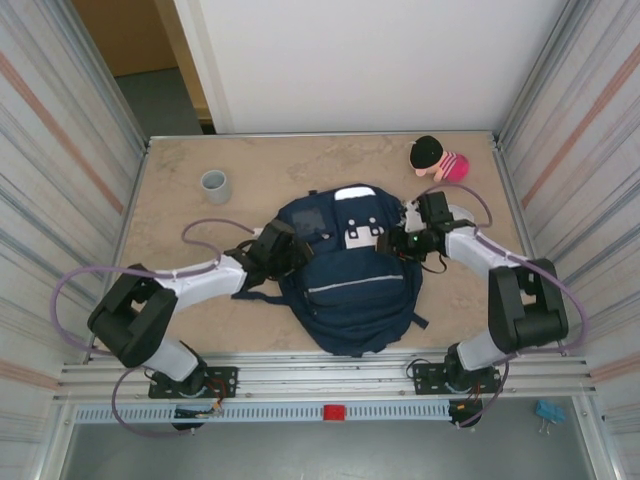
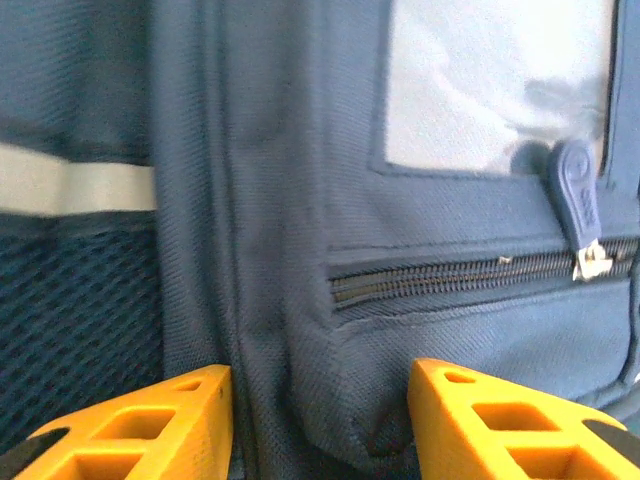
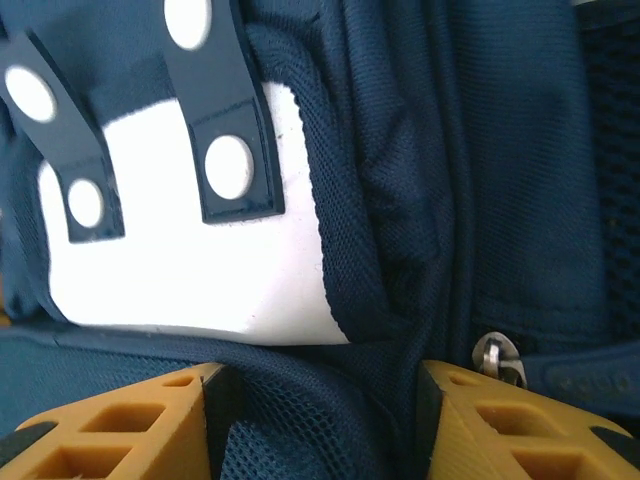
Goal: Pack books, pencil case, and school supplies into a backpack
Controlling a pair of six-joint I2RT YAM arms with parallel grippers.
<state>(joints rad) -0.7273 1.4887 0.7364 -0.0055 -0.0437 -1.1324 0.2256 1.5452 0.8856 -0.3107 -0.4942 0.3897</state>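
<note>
- Left claw (image 2: 318, 392): astride a fold of backpack (image 1: 350, 300) beside zipper (image 2: 450, 275), likely to tug it open; clamped or loose, cannot tell.
- Right claw (image 3: 320, 385): straddling mesh (image 3: 300, 430) near white patch (image 3: 180, 285), likely bracing; grip unclear.

1. The backpack (image 1: 350, 290) is navy blue with thin white stripes, a grey square patch and a white tab.
2. Cup (image 1: 215, 183), upper left: grey.
3. Plush toy (image 1: 440, 158), upper right: pink and black.
4. My left fingers (image 2: 140, 430): orange-yellow.
5. Table (image 1: 180, 215): beige, marbled.

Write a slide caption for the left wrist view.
Orange fingers of the left tool flank a fold of the navy blue fabric backpack, beneath its pocket zip.
</note>
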